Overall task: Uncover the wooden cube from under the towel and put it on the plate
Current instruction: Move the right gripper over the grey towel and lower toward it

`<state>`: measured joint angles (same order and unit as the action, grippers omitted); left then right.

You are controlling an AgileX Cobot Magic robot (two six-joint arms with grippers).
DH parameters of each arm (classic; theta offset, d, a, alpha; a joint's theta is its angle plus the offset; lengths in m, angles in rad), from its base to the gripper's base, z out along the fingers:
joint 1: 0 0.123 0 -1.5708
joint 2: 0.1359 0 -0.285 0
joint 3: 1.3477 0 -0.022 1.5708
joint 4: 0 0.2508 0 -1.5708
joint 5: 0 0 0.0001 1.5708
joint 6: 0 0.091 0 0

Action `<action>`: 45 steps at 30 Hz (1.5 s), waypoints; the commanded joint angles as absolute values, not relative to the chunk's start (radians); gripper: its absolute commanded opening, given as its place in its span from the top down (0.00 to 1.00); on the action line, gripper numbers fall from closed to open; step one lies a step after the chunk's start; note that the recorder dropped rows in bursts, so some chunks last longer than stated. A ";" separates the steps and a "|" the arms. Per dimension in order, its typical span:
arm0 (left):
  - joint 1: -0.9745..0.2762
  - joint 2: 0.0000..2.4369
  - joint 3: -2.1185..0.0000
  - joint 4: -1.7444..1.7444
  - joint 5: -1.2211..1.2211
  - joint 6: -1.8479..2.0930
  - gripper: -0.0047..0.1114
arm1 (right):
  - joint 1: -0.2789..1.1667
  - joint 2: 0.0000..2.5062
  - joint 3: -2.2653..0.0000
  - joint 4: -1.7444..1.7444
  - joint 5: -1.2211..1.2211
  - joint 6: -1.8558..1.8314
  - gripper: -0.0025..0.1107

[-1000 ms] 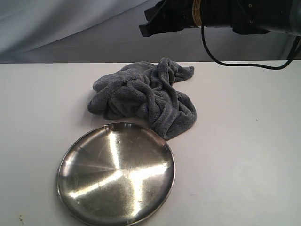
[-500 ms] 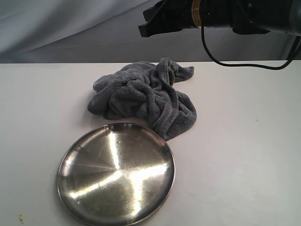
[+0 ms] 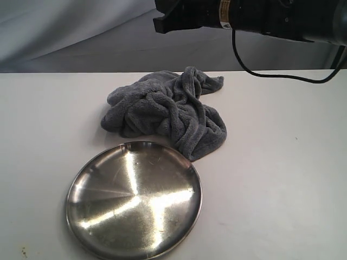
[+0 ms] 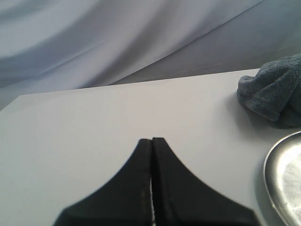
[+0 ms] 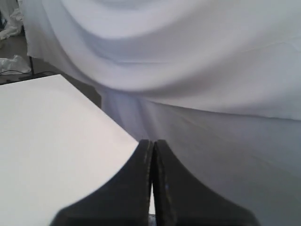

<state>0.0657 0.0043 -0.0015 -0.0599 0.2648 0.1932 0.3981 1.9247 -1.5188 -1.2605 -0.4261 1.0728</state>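
A dark grey towel (image 3: 165,111) lies bunched in thick folds near the back of the white table; one corner of this towel (image 4: 275,92) shows in the left wrist view. The wooden cube is hidden. In front of the towel sits the round steel plate (image 3: 81,187), and a piece of the plate's rim (image 4: 270,176) shows in the left wrist view. My right arm reaches in high above the towel along the top of the exterior view, and my right gripper (image 5: 153,142) is shut and holds nothing. My left gripper (image 4: 151,140) is shut and empty, above bare table to the left of the towel.
The white table (image 3: 282,179) runs wide to the right and left of the towel. A black cable (image 3: 271,73) hangs from the right arm at the back. Pale cloth (image 3: 65,27) drapes behind the table's far edge.
The right arm has shifted up and to the left above the towel. The towel and the plate have not moved.
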 commanded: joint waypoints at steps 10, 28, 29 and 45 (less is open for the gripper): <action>0.064 0.000 0.000 -0.065 0.265 0.192 0.96 | 0.408 1.923 -1.383 -0.431 -0.321 0.092 0.98; 0.064 0.000 0.000 -0.065 0.265 0.190 0.96 | 0.430 1.923 -1.453 -0.418 0.135 0.161 0.98; 0.064 0.000 0.000 -0.065 0.265 0.190 0.96 | 0.437 1.923 -1.478 -0.400 0.178 0.156 0.98; 0.064 0.000 0.000 -0.065 0.265 0.193 0.96 | 0.509 1.995 -1.746 0.253 0.541 -0.390 0.98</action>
